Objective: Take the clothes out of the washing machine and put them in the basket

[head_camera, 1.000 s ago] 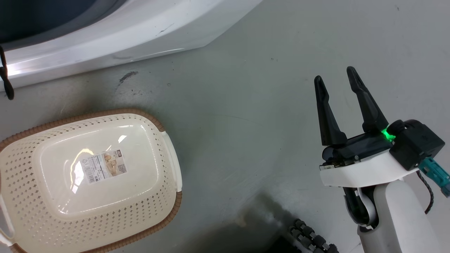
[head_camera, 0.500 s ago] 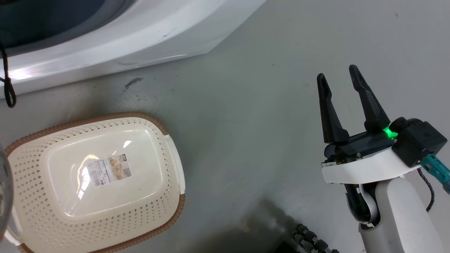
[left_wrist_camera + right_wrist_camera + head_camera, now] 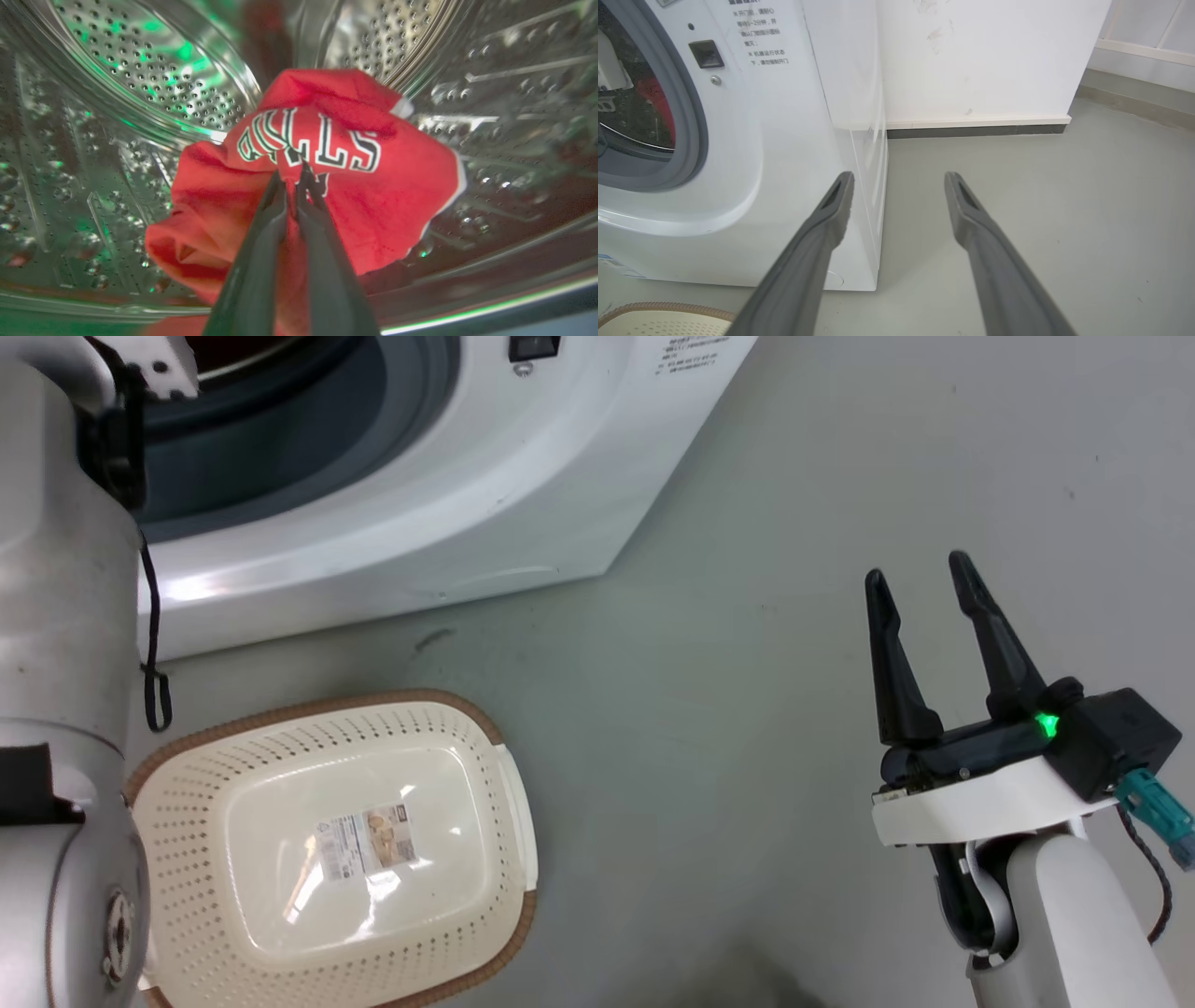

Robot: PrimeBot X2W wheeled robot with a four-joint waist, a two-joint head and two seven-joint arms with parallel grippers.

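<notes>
Upright BULLS lettering (image 3: pixel 308 144) across jersey (image 3: pixel 387 205)

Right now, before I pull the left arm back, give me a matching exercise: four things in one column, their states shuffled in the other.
Things:
1. left gripper
2. right gripper
3. basket
4. BULLS garment

States:
A. empty, standing on the floor
B. fingers apart, over bare floor
C. bunched inside the steel drum
D. fingers closed on red cloth

Pairs: 1-D, 2-B, 3-A, 4-C.
</notes>
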